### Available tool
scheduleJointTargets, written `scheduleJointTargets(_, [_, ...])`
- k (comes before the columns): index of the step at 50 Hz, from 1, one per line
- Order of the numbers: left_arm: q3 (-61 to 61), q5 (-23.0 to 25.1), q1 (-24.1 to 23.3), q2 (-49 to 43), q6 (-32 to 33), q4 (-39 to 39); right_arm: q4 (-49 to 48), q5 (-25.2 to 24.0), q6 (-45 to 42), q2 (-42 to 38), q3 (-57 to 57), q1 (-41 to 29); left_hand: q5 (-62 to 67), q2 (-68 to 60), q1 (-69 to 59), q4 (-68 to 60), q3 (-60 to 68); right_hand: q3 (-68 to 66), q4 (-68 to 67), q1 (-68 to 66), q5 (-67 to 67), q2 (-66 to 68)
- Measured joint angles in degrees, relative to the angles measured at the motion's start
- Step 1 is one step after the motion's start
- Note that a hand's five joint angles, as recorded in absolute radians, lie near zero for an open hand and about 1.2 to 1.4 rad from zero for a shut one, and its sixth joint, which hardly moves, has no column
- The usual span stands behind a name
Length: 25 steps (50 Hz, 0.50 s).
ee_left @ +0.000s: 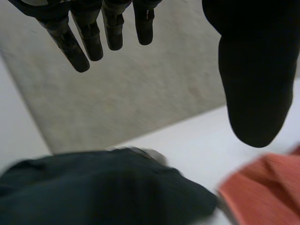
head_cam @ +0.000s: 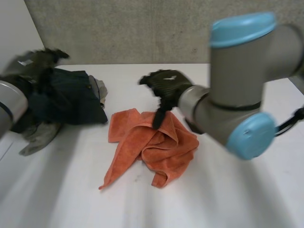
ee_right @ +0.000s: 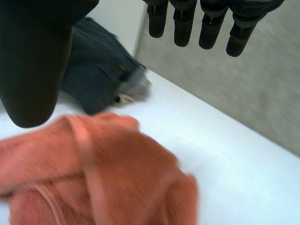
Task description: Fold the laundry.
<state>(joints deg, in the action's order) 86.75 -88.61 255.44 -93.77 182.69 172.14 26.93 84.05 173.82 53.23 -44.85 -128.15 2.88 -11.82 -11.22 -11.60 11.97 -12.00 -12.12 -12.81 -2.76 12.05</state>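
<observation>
An orange towel (head_cam: 156,142) lies crumpled in the middle of the white table (head_cam: 57,199). My right hand (head_cam: 166,83) hangs over its far edge, open, with the thumb pointing down at the cloth and nothing held. From the right wrist, the straight fingers (ee_right: 187,23) and thumb stand apart above the orange towel (ee_right: 93,173). A pile of dark clothes (head_cam: 66,97) sits at the far left. My left hand (head_cam: 35,61) hovers above that pile, open and empty. From the left wrist, the straight fingers (ee_left: 89,37) spread over the dark clothes (ee_left: 93,187), with the orange towel (ee_left: 267,187) beside them.
A grey-olive garment (head_cam: 40,135) sticks out from under the dark pile toward the front. A concrete wall (head_cam: 142,28) runs behind the table's far edge. My right arm's wrist (head_cam: 247,90) looms over the table's right side.
</observation>
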Motion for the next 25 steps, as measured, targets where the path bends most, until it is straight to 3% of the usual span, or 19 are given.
scheduleJointTargets(6, [0.73,-0.33,-7.72,-6.35,0.01,-2.78,6.01,1.70,2.31,2.53,-5.94,7.32,-0.01,0.00,0.00,0.00,0.00,0.00,0.00,0.00,0.00,0.00])
scheduleJointTargets(12, [-0.70,-0.89,-13.31,-15.04,-0.65,-3.86,5.13,3.19,7.45,2.61,-15.01,11.11,-0.01,0.00,0.02,0.00,0.00,0.00,0.00,0.00,0.00,0.00])
scheduleJointTargets(25, [-11.11,-2.79,-15.81,-30.42,-7.31,-6.90,-7.24,3.90,25.10,0.48,-25.74,10.14,0.49,-0.98,-1.01,-1.16,0.92,-0.28,-0.26,-0.23,-0.19,0.27])
